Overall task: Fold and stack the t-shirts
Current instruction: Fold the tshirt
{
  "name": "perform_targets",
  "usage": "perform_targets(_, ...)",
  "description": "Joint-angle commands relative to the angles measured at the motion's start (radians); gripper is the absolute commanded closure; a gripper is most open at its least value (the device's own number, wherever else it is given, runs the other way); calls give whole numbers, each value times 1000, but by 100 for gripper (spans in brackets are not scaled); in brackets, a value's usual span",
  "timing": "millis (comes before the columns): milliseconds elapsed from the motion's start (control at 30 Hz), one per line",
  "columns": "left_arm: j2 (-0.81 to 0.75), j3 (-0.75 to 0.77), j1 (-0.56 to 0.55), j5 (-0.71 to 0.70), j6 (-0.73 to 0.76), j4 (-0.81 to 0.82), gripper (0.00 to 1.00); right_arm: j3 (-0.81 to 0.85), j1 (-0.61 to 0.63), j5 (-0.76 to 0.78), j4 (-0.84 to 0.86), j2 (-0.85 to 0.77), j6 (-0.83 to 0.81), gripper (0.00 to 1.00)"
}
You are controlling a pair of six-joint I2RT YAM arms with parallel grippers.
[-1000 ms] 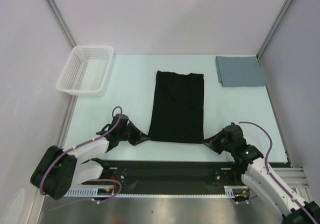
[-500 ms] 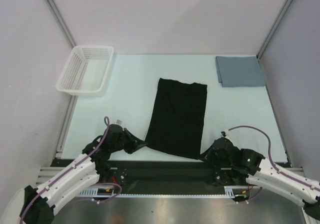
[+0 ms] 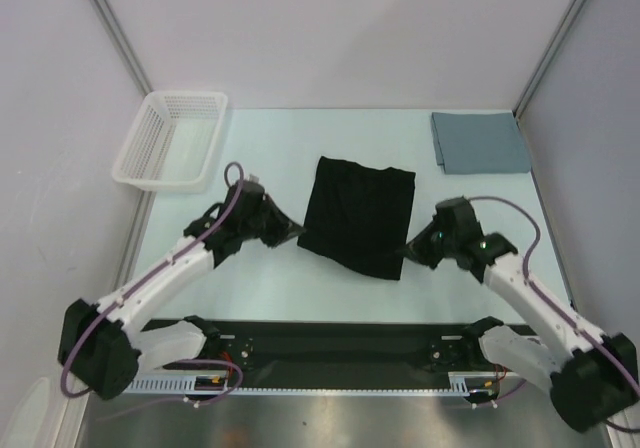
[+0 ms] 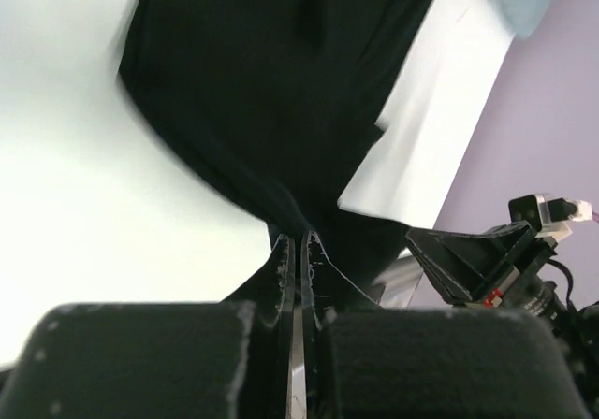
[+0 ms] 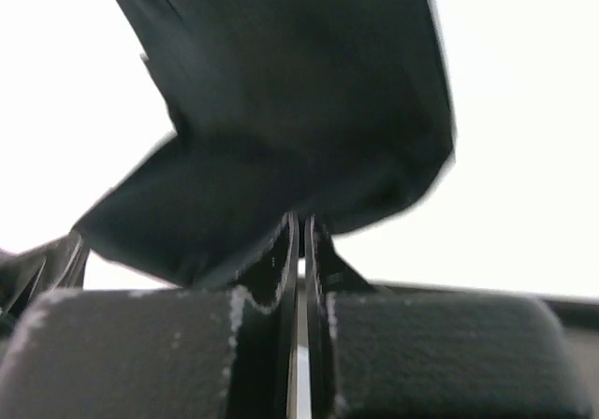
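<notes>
Black t-shirt lies on the pale worktop, to the right of the white mesh basket and a little nearer to the arm bases than the basket is. Its far edge is flat on the worktop. Its two near corners are pulled out into points and are raised from the surface.

The left gripper is between the basket and the black t-shirt, at the near left corner of the shirt. In the left wrist view the jaws of the left gripper are closed tight on a thin fold of the black cloth, which goes down from them to the worktop. The right gripper is on the side of the shirt away from the basket, at the near right corner. In the right wrist view its jaws are also closed on the black cloth, and the cloth hangs in a loose fold.

The grey-blue t-shirt lies folded and flat far to the right of the basket, at the far right corner of the worktop, well apart from both grippers. The basket stands at the far left edge. The left arm passes near its front corner but does not touch it.
</notes>
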Motion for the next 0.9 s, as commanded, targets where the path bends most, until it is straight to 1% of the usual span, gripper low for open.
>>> perform_targets(0,134,208,63,-23,129,85,100,176,-168,-229,77,189,-266,100)
perform_targets(33,173,254,71,-17,167,81,100,258,-193,-248,77,239,-315,100)
perform_targets(67,224,299,85,-8,181,78,99,295,-220,-261,76,279,-340,100)
perform_targets(100,311,384,92,6,197,79,100,335,-264,-290,74,316,-358,100)
perform_targets(133,363,424,101,50,217,82,100,393,-288,-306,74,392,-387,100)
perform_targets(200,439,510,126,87,221,107,100,447,-343,-364,86,466,-408,100)
perform_targets(233,507,533,138,107,223,125,100,495,-357,-378,94,529,-415,100)
perform_targets(300,597,613,151,119,223,122,100,539,-386,-419,102,598,-432,100)
perform_targets(333,618,639,167,125,223,122,100,565,-394,-430,111,660,-435,100)
perform_targets(467,740,759,207,176,218,148,100,702,-424,-458,114,783,-448,100)
perform_targets(533,804,787,223,205,214,182,99,736,-440,-462,103,827,-457,100)
perform_targets(600,835,814,229,236,212,210,100,774,-452,-466,99,873,-461,100)
perform_targets(700,884,834,236,270,215,268,100,800,-477,-475,106,916,-457,100)
perform_targets(867,973,876,246,320,212,311,99,816,-484,-475,99,962,-458,100)
